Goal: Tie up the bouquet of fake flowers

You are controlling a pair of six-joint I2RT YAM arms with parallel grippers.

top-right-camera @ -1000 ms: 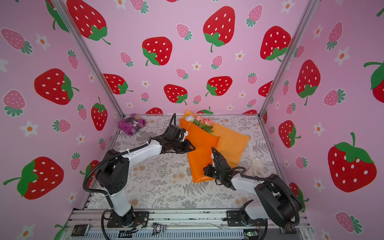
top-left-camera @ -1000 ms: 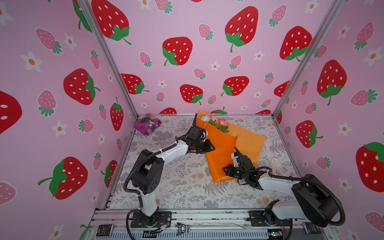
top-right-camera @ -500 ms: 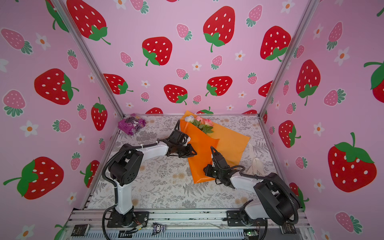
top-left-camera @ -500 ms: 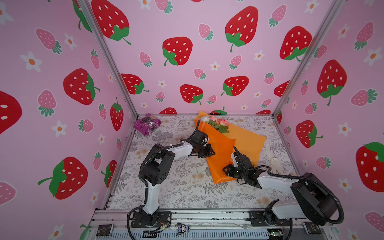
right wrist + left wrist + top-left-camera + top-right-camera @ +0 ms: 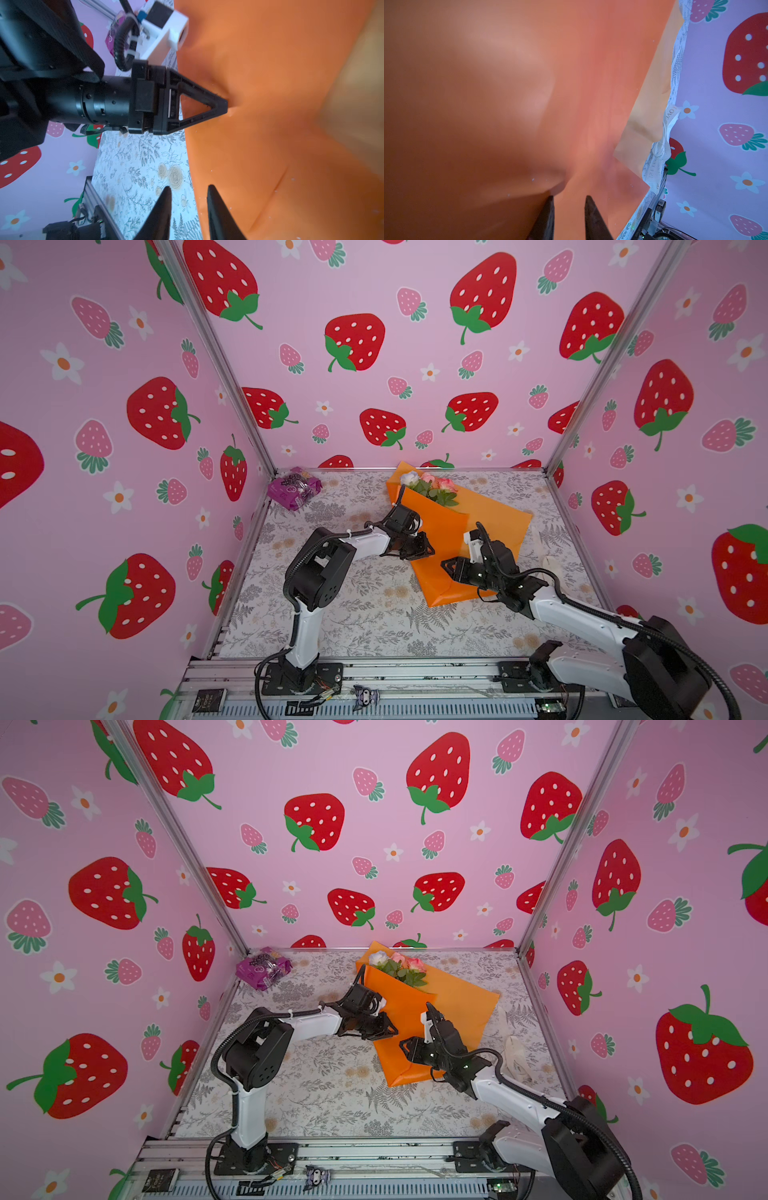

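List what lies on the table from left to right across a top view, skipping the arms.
purple packet → orange wrapping paper → white ribbon. The flowers lie on the paper, so they have no place of their own in the order.

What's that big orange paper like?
The orange wrapping paper is smooth and bright, folded over itself, lying on the flowery table. White and pink roses with green leaves peek from its wide far end. The left gripper dents its side; the right gripper, jaws apart, sits by its near edge.
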